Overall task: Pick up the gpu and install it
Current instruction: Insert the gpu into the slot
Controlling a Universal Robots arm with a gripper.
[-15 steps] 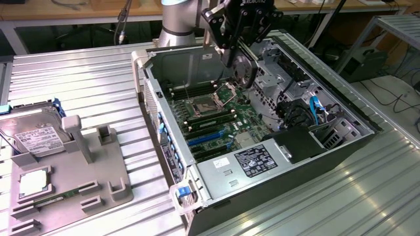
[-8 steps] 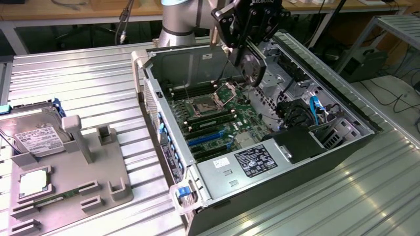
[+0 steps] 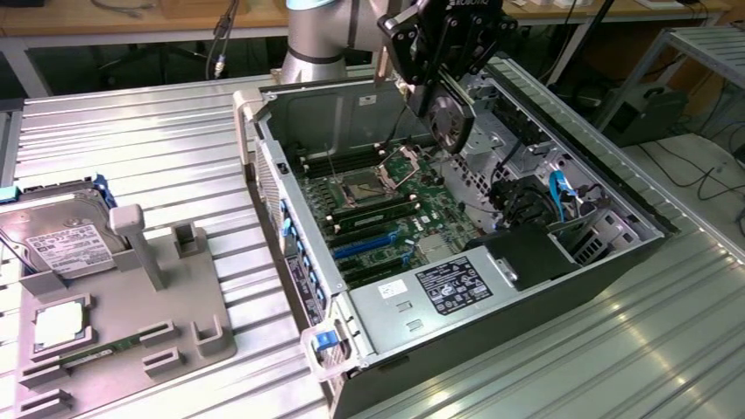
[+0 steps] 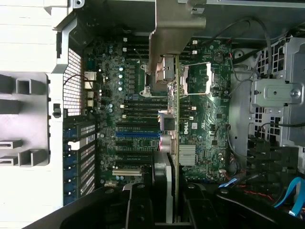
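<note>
My fingers (image 3: 402, 57) clamp the gpu (image 3: 452, 129), upright, above the open computer case (image 3: 305, 113) on the bench (image 3: 140, 148).

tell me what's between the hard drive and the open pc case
In the exterior view, the grey holder's upright posts stand between the hard drive and the pc case. Past them lies a strip of bare ribbed table.
</note>
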